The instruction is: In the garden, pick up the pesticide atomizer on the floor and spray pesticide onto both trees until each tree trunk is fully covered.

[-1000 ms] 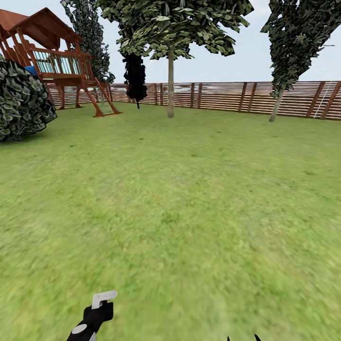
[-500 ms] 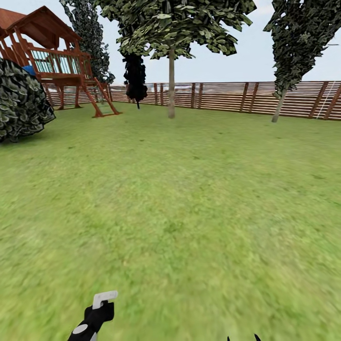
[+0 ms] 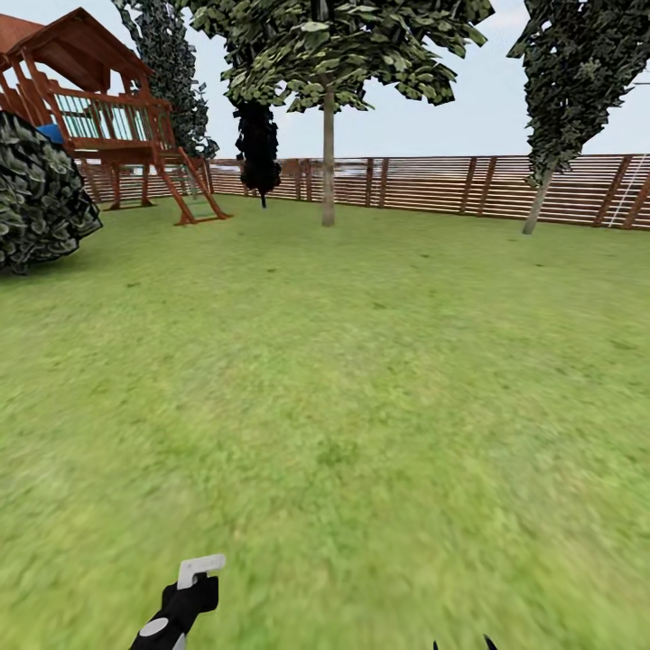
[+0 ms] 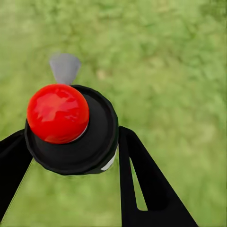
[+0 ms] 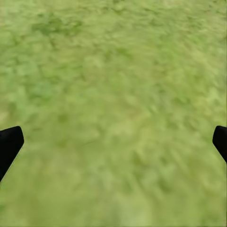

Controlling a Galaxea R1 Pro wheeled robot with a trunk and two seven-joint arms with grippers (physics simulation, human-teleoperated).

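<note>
My left gripper [image 3: 171,614] at the head view's bottom edge is shut on the pesticide atomizer [image 3: 199,571], whose white part pokes up above a dark body. In the left wrist view the atomizer [image 4: 71,137] shows a round dark cap and a red knob, gripped between the black fingers [image 4: 142,184] over grass. My right gripper [image 3: 462,645] is open over the lawn, its fingers [image 5: 9,144] far apart with nothing between them. Two trees stand far ahead near the fence: one trunk [image 3: 328,158] in the middle, a leaning one [image 3: 539,200] at the right.
A wide green lawn [image 3: 361,361] stretches ahead to a brown slat fence [image 3: 433,185]. A wooden play tower [image 3: 108,117] with a ladder stands at the back left, with a round dark bush [image 3: 41,199] in front of it. A dark narrow tree [image 3: 257,144] stands by the fence.
The whole head view has shifted slightly, so the trees and fence sit a little further right and nearer: the camera moved. Both grippers hold their places in view.
</note>
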